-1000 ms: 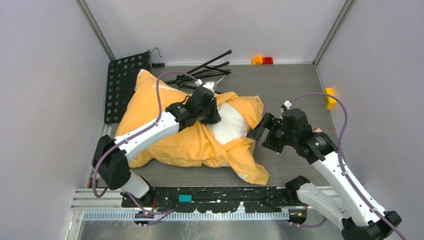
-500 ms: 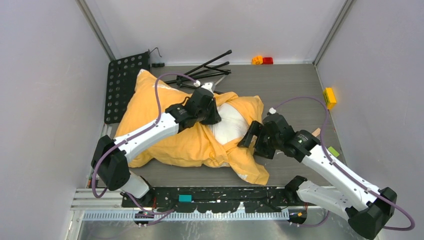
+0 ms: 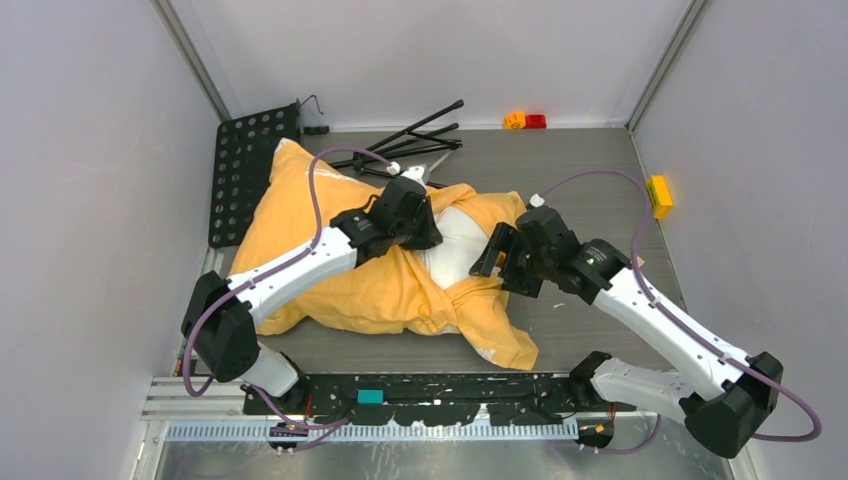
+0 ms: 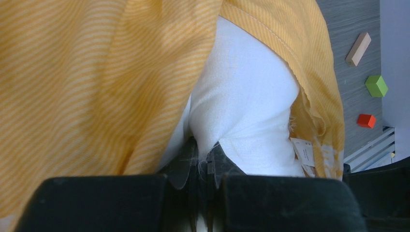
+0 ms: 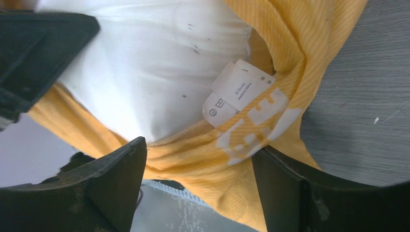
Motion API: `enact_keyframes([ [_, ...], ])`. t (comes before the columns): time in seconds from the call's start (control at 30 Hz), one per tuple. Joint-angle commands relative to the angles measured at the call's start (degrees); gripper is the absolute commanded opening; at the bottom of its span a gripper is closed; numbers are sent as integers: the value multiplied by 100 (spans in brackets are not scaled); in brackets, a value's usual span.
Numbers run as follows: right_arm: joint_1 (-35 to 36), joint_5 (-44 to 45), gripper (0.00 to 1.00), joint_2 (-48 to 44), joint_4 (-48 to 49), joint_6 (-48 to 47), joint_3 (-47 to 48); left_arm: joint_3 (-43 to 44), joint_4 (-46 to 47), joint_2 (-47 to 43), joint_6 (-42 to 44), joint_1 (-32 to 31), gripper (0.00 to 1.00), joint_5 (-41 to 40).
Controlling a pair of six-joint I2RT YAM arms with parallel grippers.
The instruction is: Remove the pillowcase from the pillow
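The pillowcase lies with its orange-yellow side out across the left half of the table. The white pillow bulges out of its open end. My left gripper is at that opening, shut on a pinch of the pillow's white cloth; the pillowcase drapes over the pillow. My right gripper hangs open at the right of the opening. Its fingers straddle a bunched fold of the pillowcase without closing on it. The pillow and a white care label sit just beyond.
A folded black tripod and a black perforated plate lie behind the pillow. Small orange and red blocks sit at the back wall, a yellow block at the right wall. A wooden block, green cube and red cube lie on the right.
My right arm has moved slightly left, bringing its open gripper a little further over the pillowcase's edge. The left arm holds still.
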Motion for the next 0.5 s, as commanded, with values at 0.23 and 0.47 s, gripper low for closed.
enact_keyframes([
  [0.23,114,165,28,-477,-659,-90,-607,323,-260,-81,584,258,0,-1361],
  [0.47,110,83,11,-970,-909,196,-1322,937,-661,138,957,705,0,-1515],
])
